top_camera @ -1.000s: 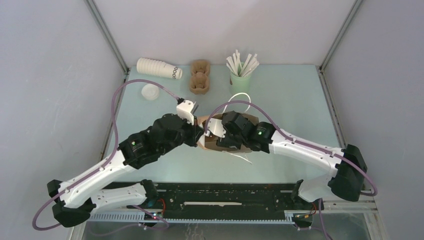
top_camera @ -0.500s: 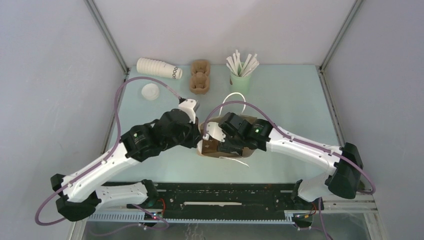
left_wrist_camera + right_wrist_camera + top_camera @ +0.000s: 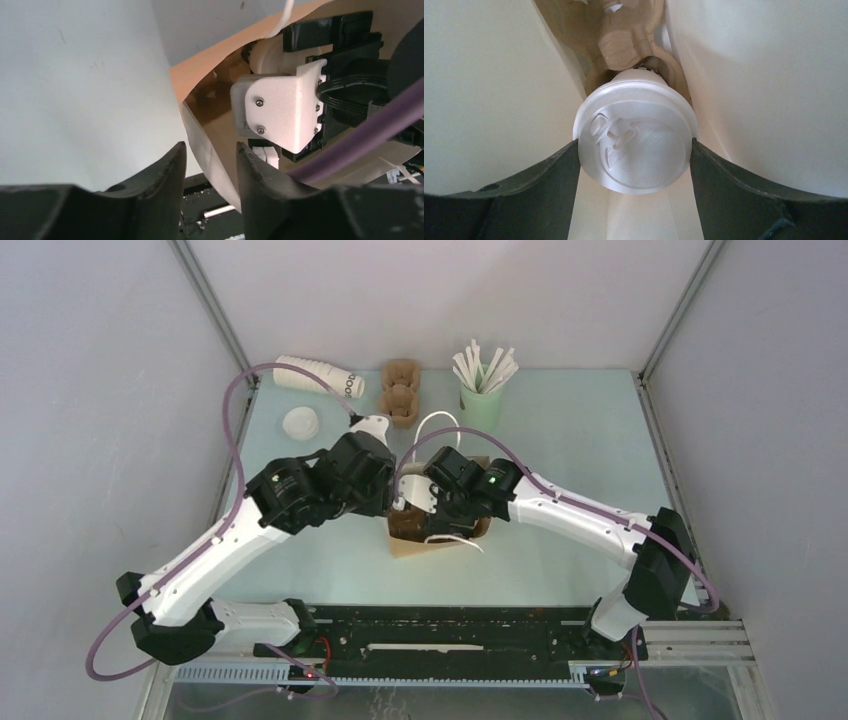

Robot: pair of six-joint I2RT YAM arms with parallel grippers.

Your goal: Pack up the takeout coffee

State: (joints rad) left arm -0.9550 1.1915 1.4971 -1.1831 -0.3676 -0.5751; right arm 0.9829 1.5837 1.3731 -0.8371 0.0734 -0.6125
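The small cream-white paper cup with its white round lid [image 3: 636, 150] is down inside the brown paper bag [image 3: 405, 545], just above a moulded cardboard carrier [image 3: 624, 45] at the bag's bottom. The right end effector [image 3: 634, 144] holds it, one finger against each side of the lid. The left end effector [image 3: 210, 148] straddles the bag's rim, fingers parted and loose around the paper. The bag rests near the middle of the pale green bench [image 3: 560, 440]. Lidding looks done and bagging nearly so. Seating the cup, letting go and withdrawing both arms appear to remain.
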